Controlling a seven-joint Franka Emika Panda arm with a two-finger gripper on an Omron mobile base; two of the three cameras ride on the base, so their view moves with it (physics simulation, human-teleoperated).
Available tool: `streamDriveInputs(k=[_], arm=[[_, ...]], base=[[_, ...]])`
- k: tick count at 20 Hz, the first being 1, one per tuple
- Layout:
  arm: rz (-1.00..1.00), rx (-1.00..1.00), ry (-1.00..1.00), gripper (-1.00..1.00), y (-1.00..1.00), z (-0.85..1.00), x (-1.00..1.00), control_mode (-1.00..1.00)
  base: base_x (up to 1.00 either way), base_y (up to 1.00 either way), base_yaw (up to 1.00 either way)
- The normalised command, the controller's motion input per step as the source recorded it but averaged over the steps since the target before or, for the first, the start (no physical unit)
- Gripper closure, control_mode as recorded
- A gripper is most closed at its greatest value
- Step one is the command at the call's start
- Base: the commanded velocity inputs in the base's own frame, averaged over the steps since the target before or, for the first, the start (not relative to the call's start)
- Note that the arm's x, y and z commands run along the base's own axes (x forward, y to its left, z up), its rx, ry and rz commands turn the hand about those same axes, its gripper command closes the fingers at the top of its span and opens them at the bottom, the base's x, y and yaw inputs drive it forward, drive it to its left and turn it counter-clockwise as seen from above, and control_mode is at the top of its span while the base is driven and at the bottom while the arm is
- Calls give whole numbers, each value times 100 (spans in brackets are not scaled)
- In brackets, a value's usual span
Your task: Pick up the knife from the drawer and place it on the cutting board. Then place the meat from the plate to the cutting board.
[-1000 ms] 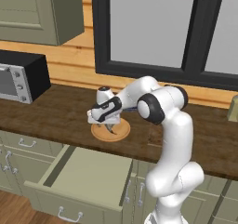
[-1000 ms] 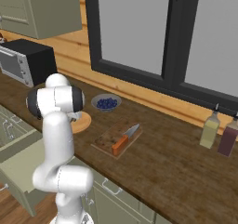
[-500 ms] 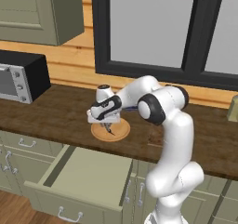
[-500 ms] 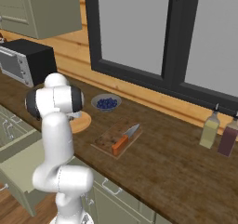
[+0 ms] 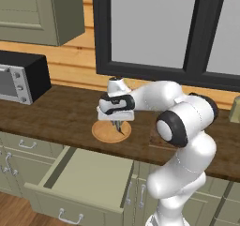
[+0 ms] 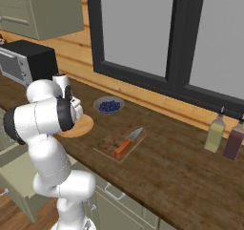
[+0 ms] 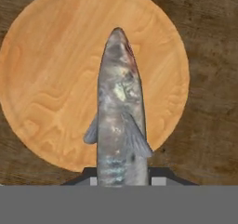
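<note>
Seen from the hand, the meat (image 7: 118, 107), a slim silvery-grey fish, lies lengthwise across the round tan plate (image 7: 46, 79). My gripper (image 7: 123, 177) is shut on the middle of its body, one dark fingertip on each side. From the left base camera, the gripper (image 5: 116, 123) points straight down onto the plate (image 5: 104, 134). The knife (image 6: 127, 143) with its orange handle rests on the dark cutting board (image 6: 108, 143), to the right of the plate (image 6: 80, 127). The olive-green drawer (image 5: 89, 173) stands pulled out below the counter.
A grey bowl of blueberries (image 6: 109, 105) sits behind the board. A black microwave (image 5: 18, 77) stands at the counter's left end. Two bottles (image 6: 215, 133) are near the window on the right. The open drawer juts out in front of the cabinets.
The jaws have closed from wide open onto the fish. The arm has stayed over the plate.
</note>
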Motion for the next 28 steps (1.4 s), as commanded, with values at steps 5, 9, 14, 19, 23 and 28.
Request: streamDriveInputs(k=[5, 9, 14, 19, 23, 28], arm=[[-12, 0, 6, 100, -80, 46, -38, -100], [-9, -6, 10, 100, -81, 19, -28, -100], [-7, -9, 26, 100, -64, 0, 0, -100], [-1, -5, 23, 100, -57, 0, 0, -100], [0, -5, 14, 100, -19, -3, 8, -100], [2, 1, 7, 100, -43, -42, 18, -100]], base=[[0, 0, 0], [0, 0, 0], [0, 0, 0], [0, 0, 0], [0, 0, 0], [0, 0, 0]])
